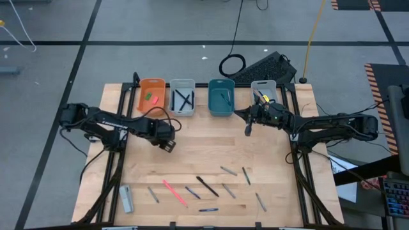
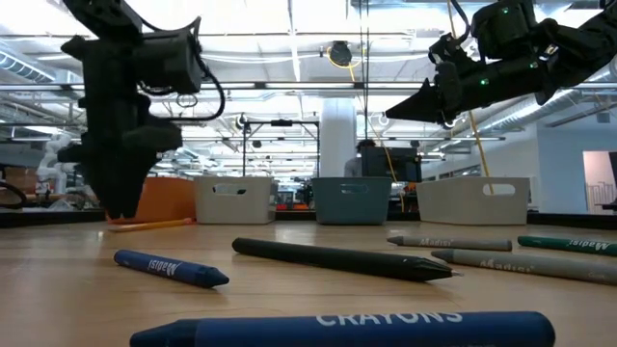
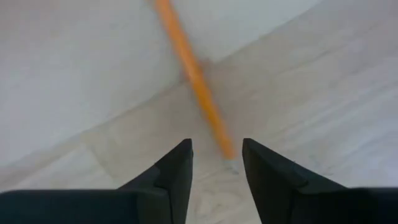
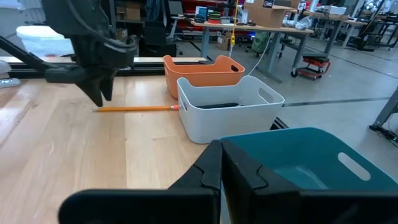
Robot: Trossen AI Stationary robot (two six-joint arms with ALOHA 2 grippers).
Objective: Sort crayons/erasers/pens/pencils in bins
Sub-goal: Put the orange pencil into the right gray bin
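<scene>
An orange pencil point(image 3: 194, 74) lies flat on the table in front of the orange bin point(image 1: 152, 86) and the left white bin point(image 1: 182, 85). My left gripper point(image 3: 216, 152) points down over it, open, one finger on each side of the pencil's pointed end point(image 3: 229, 157); the right wrist view shows this gripper point(image 4: 99, 93) at that end. My right gripper point(image 1: 248, 130) is shut and empty, raised in front of the teal bin point(image 1: 222, 112) and the right white bin point(image 1: 263, 85). A green eraser point(image 1: 147, 96) and a pink-red eraser point(image 1: 155, 99) lie in the orange bin.
Several loose sticks lie near the table's near edge: a pink pencil point(image 1: 174, 191), a black pen point(image 1: 207, 186), a blue crayon point(image 1: 208, 209) and grey ones point(image 1: 229, 170). A pale flat object point(image 1: 126, 198) lies at the near left. Dark pens sit in the left white bin.
</scene>
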